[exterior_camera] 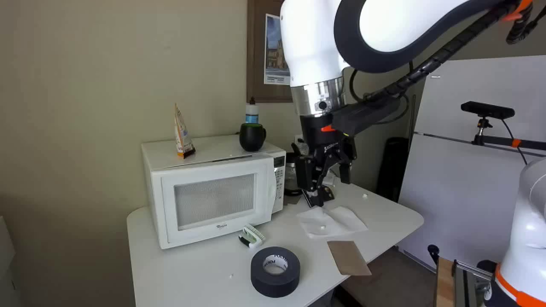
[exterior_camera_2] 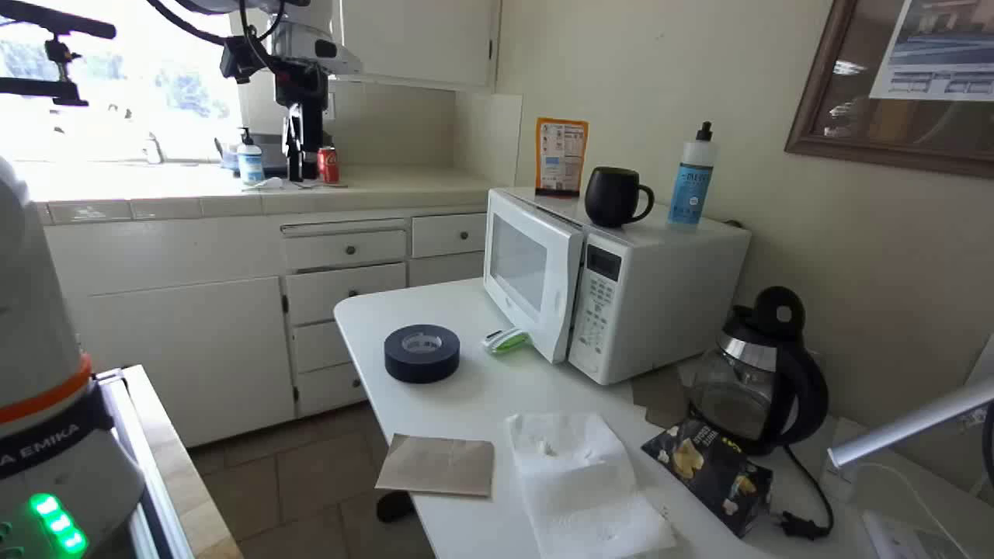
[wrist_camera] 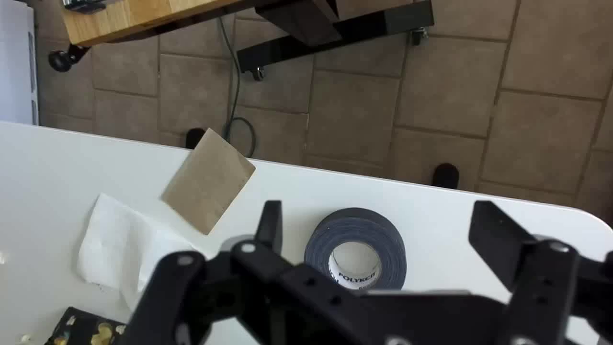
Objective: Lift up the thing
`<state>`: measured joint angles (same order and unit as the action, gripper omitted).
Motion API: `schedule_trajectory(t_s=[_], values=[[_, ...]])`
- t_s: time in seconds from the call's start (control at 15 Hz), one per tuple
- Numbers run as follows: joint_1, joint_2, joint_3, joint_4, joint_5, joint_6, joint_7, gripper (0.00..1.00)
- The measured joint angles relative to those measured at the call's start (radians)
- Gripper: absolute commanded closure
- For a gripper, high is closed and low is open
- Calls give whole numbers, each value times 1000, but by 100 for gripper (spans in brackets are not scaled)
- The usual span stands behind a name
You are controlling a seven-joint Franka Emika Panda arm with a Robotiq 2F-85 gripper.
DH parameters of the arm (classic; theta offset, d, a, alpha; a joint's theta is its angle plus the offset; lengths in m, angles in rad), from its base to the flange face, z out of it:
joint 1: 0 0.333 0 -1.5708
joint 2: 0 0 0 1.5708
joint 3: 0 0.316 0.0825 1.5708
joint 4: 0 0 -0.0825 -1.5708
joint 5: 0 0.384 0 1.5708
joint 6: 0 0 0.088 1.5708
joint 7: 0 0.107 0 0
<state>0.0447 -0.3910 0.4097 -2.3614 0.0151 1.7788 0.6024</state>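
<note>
The task does not name its thing. A dark tape roll (exterior_camera: pixel 285 283) with a white inner core lies flat on the white table (exterior_camera: pixel 192 273), and it shows in an exterior view (exterior_camera_2: pixel 422 367). My gripper (exterior_camera: pixel 325 182) is open and empty, high above the table. It also shows in an exterior view (exterior_camera_2: pixel 297 167), where the far counter is behind it. In the wrist view the gripper (wrist_camera: pixel 376 215) has its fingers wide apart. The tape roll (wrist_camera: pixel 390 254) appears between them, nearer the left finger and well below; its lower edge is hidden by the gripper's body.
A white microwave (exterior_camera: pixel 217 200) stands at the wall, with a black mug (exterior_camera: pixel 252 137), a bag (exterior_camera: pixel 182 135) and a bottle (exterior_camera_2: pixel 691 182) on top. A brush (exterior_camera: pixel 252 237), brown paper (exterior_camera: pixel 349 258), a paper towel (exterior_camera_2: pixel 578 473), a black snack bag and a coffee pot (exterior_camera_2: pixel 745 380) are on the table.
</note>
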Motion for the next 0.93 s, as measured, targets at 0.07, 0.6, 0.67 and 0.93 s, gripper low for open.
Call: schedule_trajectory(t_s=[0.07,0.6,0.67,0.93], values=[[0,0,0,0,0,0,0,0],[15,1,-105,-4,2,164,-74,0],[7,3,-151,-7,2,234,-115,0],[-54,42,-354,-44,48,567,-322,0]])
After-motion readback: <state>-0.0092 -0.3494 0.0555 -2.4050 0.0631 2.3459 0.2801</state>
